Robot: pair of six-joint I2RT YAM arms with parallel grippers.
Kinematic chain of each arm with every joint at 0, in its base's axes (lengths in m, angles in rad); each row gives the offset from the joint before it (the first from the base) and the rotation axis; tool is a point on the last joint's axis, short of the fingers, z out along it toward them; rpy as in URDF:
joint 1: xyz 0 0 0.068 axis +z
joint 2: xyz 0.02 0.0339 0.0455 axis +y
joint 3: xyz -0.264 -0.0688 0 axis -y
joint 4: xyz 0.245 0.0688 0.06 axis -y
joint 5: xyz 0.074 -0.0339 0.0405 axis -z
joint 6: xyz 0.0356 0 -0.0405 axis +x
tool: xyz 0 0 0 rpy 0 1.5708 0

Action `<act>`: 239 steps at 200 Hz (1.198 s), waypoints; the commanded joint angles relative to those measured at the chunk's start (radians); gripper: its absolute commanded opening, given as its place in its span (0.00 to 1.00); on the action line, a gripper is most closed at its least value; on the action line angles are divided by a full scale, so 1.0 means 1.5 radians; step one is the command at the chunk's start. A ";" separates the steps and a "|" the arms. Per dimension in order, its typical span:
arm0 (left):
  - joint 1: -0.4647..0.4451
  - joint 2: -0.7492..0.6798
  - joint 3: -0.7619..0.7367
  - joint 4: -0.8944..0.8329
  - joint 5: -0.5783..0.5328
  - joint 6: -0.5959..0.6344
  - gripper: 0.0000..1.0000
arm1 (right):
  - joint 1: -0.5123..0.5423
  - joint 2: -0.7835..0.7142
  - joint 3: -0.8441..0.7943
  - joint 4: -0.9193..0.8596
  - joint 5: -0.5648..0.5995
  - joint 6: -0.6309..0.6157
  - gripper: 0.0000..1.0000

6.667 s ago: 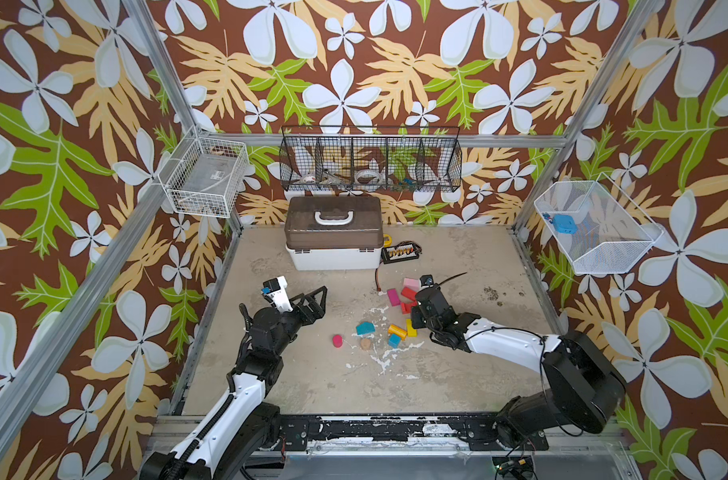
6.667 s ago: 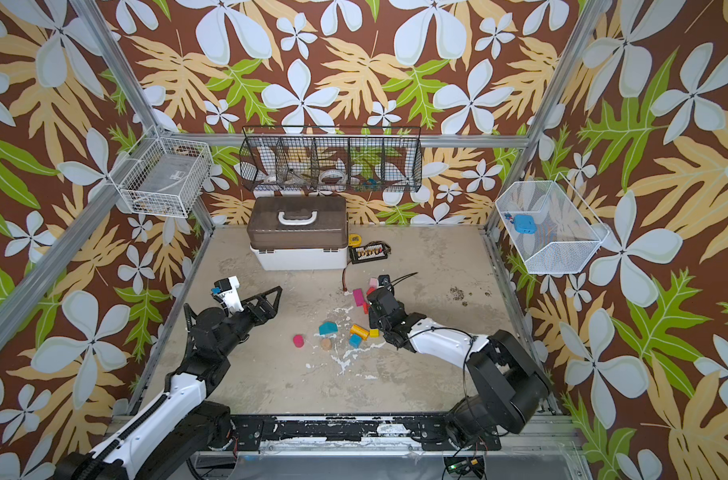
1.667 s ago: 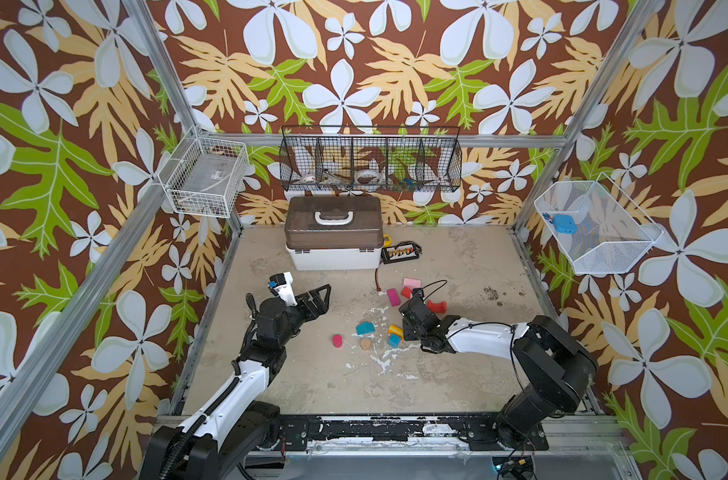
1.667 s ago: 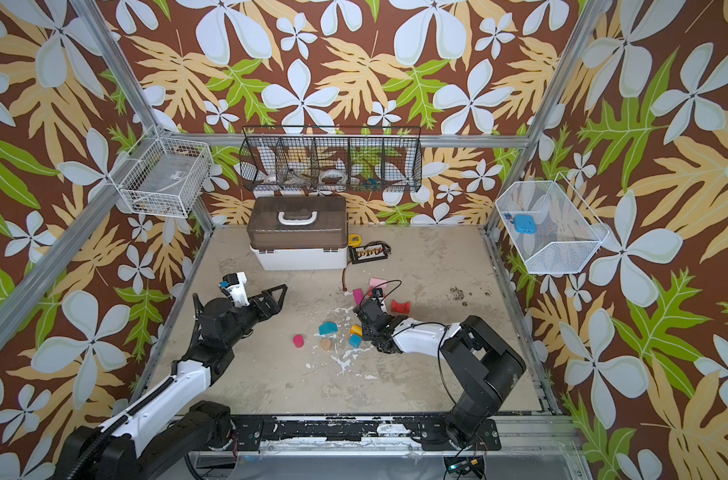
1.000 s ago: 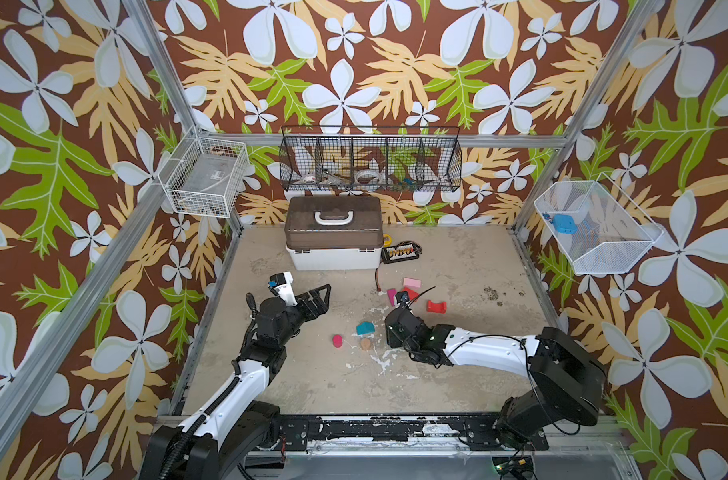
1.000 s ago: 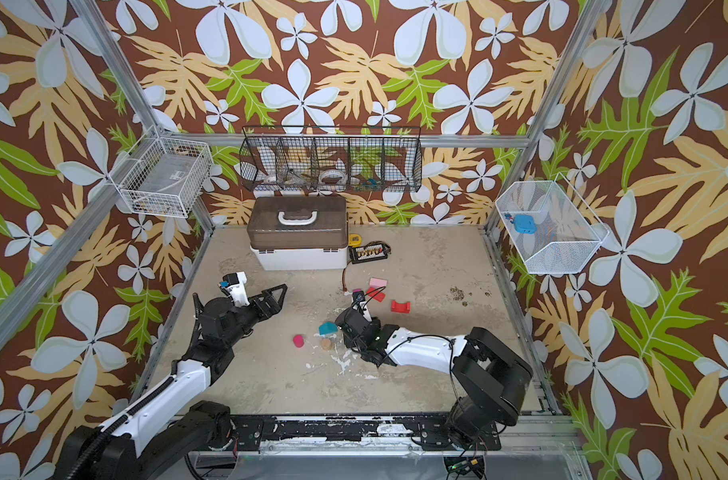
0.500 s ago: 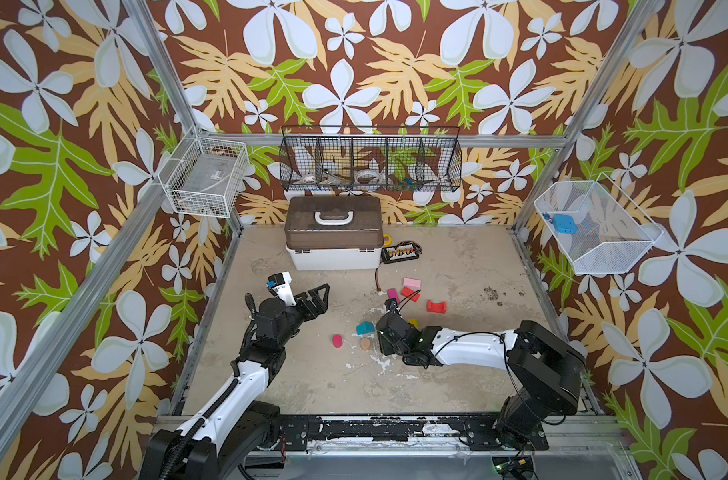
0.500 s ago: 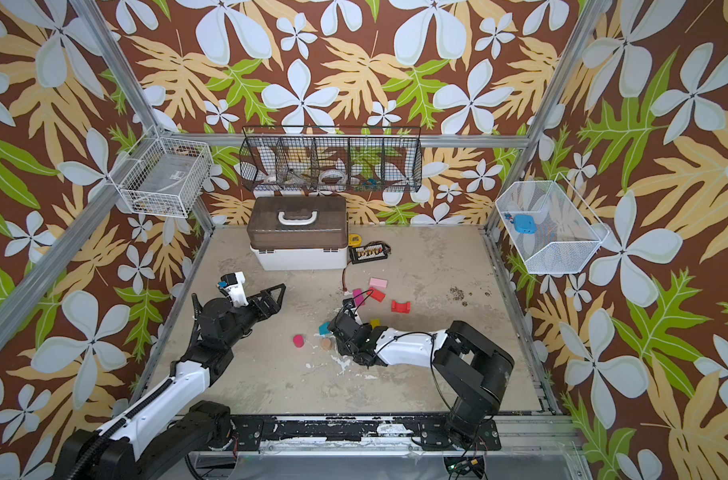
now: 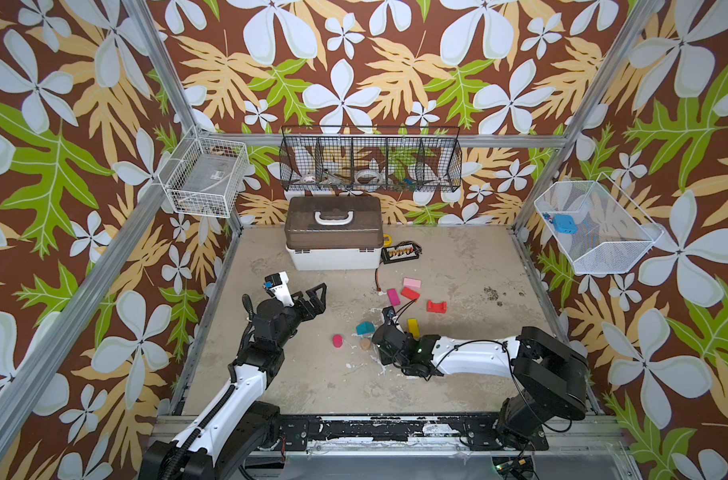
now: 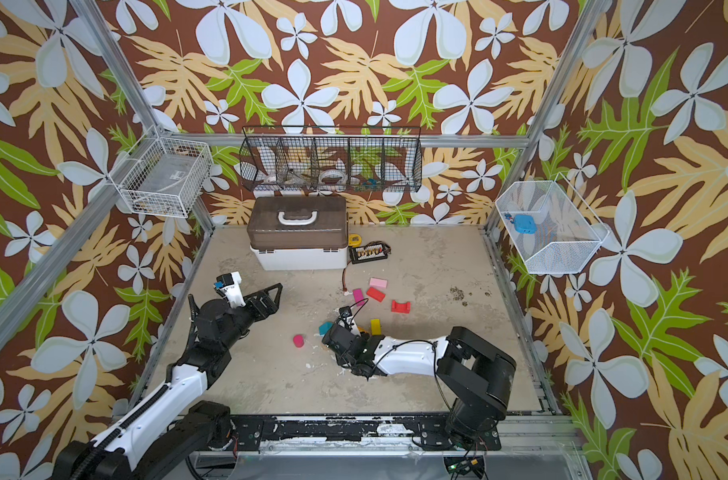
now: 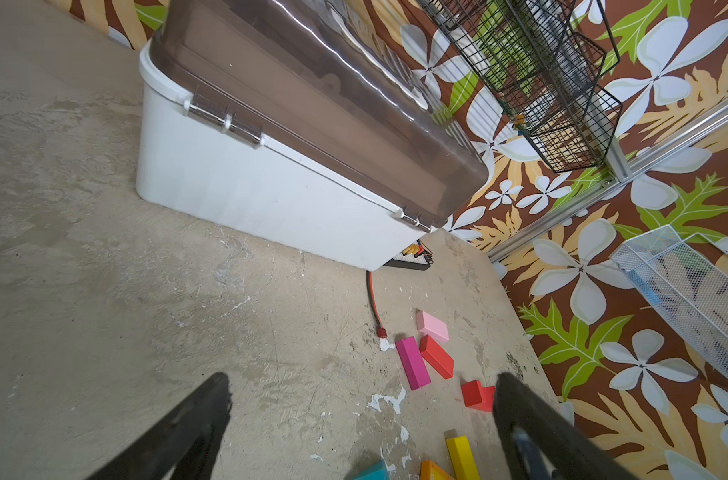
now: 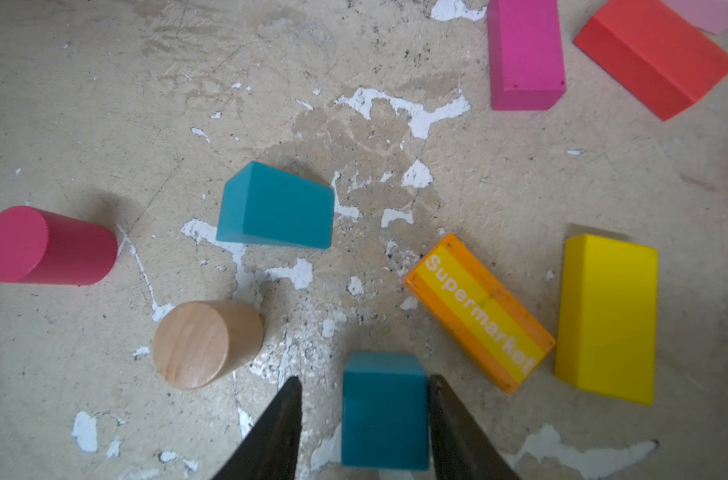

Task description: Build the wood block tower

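The blue cube sits on the table between the narrowed fingers of the right gripper. One finger touches its side and the other stands just off it.

Loose blocks lie around it:
- Near: tan cylinder, teal roof piece, crimson cylinder, orange bar, yellow bar.
- Farther off: magenta bar, red bar, red arch.

The left gripper hangs wide open and empty, in front of the toolbox.

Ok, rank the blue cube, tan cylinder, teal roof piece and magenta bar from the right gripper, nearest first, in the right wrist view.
1. The blue cube, between the open fingers of the right gripper.
2. The tan cylinder, just off one fingertip.
3. The teal roof piece, beyond the cylinder.
4. The magenta bar, beside the red bar.
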 commanded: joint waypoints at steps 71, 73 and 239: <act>0.000 0.007 0.008 0.006 -0.007 0.009 1.00 | 0.000 0.010 0.000 -0.027 0.037 0.034 0.28; 0.000 0.007 0.008 0.006 -0.007 0.009 1.00 | 0.000 0.009 0.000 -0.028 0.038 0.034 0.27; -0.053 0.027 -0.063 0.258 0.057 -0.133 1.00 | -0.215 -0.502 -0.180 -0.098 0.127 -0.009 0.17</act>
